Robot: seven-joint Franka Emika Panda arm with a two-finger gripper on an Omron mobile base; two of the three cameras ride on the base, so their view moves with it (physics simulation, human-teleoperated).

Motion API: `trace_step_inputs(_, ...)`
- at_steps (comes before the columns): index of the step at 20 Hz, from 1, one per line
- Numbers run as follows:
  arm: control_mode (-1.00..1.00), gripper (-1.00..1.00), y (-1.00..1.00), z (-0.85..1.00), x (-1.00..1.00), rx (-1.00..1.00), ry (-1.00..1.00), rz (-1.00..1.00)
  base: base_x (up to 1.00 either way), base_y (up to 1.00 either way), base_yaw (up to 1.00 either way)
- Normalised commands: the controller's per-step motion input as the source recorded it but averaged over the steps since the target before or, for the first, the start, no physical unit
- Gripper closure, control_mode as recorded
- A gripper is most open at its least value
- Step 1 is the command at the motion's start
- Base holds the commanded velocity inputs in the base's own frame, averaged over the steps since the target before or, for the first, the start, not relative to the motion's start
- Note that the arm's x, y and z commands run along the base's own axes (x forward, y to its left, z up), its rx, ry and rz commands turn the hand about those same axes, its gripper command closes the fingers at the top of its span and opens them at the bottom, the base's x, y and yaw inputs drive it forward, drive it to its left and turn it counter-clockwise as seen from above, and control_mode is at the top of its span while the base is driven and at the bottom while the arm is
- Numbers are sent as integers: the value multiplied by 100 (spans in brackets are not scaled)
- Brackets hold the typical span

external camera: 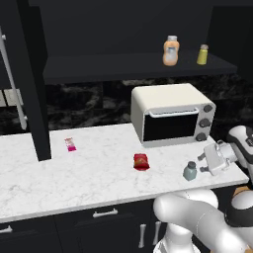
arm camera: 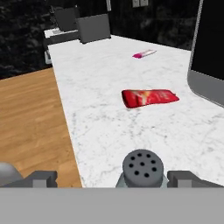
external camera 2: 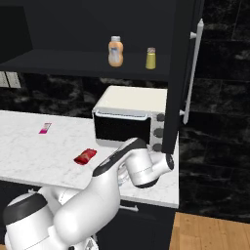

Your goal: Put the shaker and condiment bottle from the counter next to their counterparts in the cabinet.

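The grey-blue shaker (external camera: 190, 171) stands near the counter's (external camera: 99, 173) front right edge, with its dark holed cap (arm camera: 142, 168) close up in the hand view. My gripper (external camera: 201, 164) is level with it and open; the shaker sits just ahead of the fingers (arm camera: 183, 178), nearer the right one, with gaps on both sides. The red condiment bottle (external camera: 141, 161) lies on its side mid-counter (arm camera: 149, 97) (external camera 2: 85, 156). Up in the cabinet (external camera: 133, 66), the orange bottle (external camera: 171, 51) and the yellow-green shaker (external camera: 202, 54) stand on the shelf.
A cream microwave-like box (external camera: 170, 113) stands behind the shaker under the shelf. A pink-and-white packet (external camera: 70, 144) lies far left on the counter. An open cabinet door (external camera 2: 188, 73) hangs at the right. Wooden floor (arm camera: 30, 122) lies beyond the counter edge.
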Motion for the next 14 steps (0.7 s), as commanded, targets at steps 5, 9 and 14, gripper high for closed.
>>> trace_step_inputs(5, -100, -100, 4, -15, 0, 0, 0, 0, 0, 0, 0)
trace_step_inputs(9, -100, -100, 7, -9, 4, 0, 0, 0, 0, 0, 0)
trace_step_inputs(14, -100, -100, 0, 0, 14, 0, 0, 0, 0, 0, 0)
